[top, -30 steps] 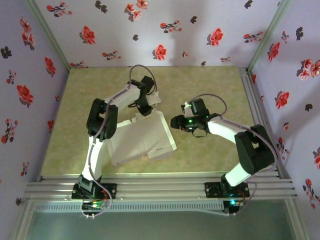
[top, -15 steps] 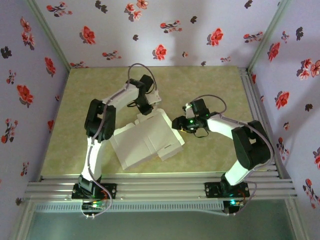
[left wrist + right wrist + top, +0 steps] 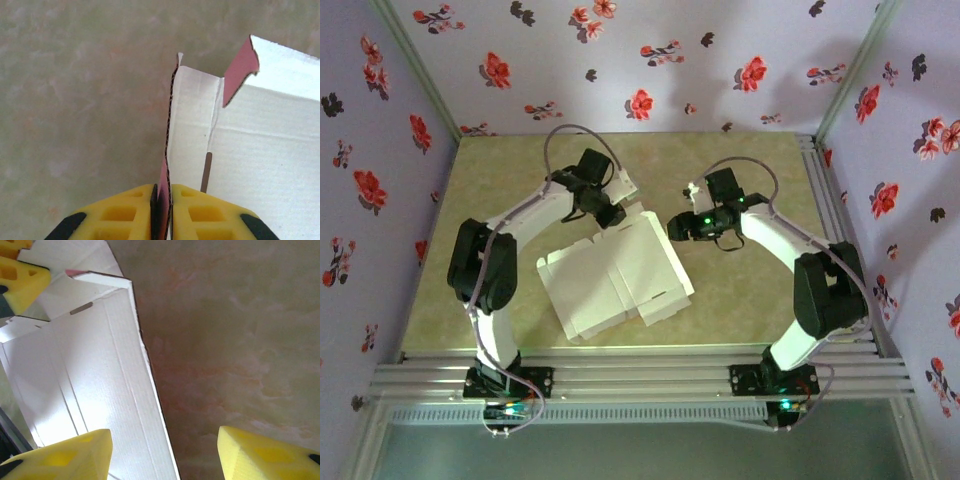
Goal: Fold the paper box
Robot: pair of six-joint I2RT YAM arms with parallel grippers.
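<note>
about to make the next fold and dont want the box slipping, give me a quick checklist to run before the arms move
1. Left gripper clamped on a flap of the paper box: ok, shut on the card edge.
2. Flap raised from the panel: ok, it stands edge-on in the left wrist view.
3. Right gripper open: ok, jaws apart, one finger over the card and one over the table.
4. Right gripper touching the card: cannot tell.
5. Main panels lying on the table: no, lifted at the left gripper's end; pale face up: ok.
</note>
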